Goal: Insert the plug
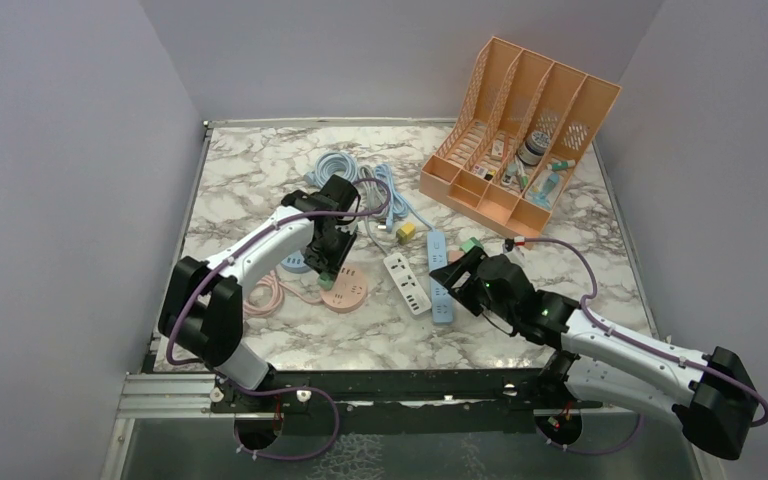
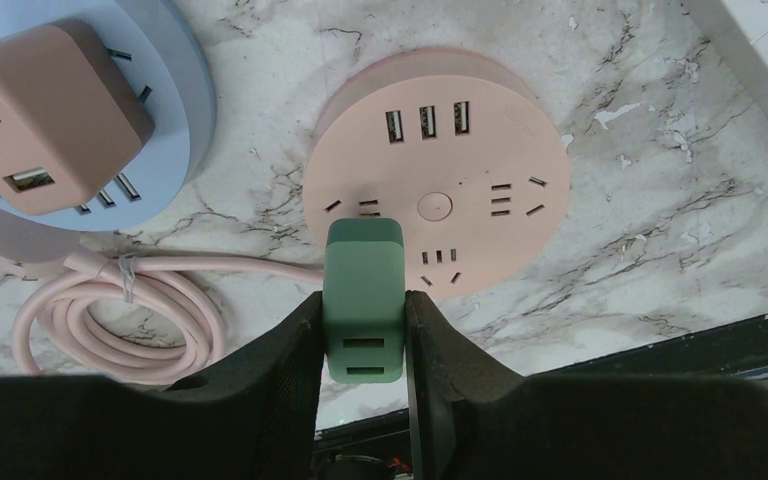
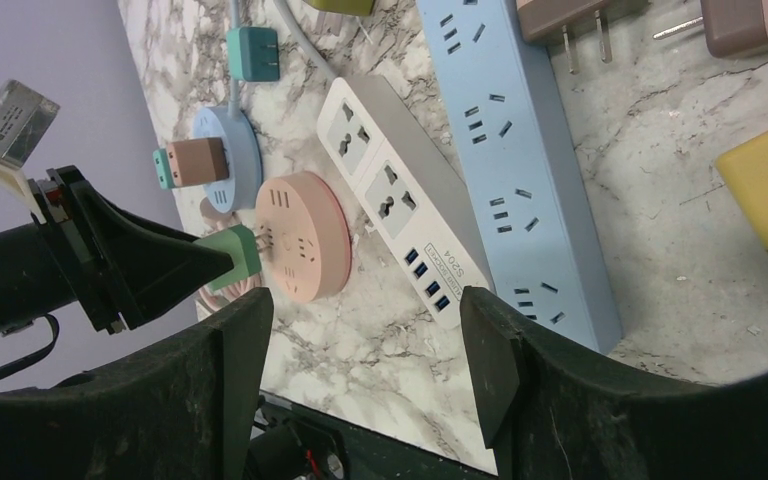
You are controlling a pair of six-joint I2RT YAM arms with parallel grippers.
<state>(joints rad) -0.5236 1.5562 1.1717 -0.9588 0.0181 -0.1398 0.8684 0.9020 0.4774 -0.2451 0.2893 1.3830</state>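
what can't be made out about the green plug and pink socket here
- left wrist view: green plug's prongs, hidden under its own body
- top view: where plug meets pink socket, covered by the left claw
- right wrist view: whether the prongs are in the slots, too small

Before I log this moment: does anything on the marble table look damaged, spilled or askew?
Nothing stands out. The green square plug sits straight in the left end effector, above the round pink power strip; no damage or spill shows.
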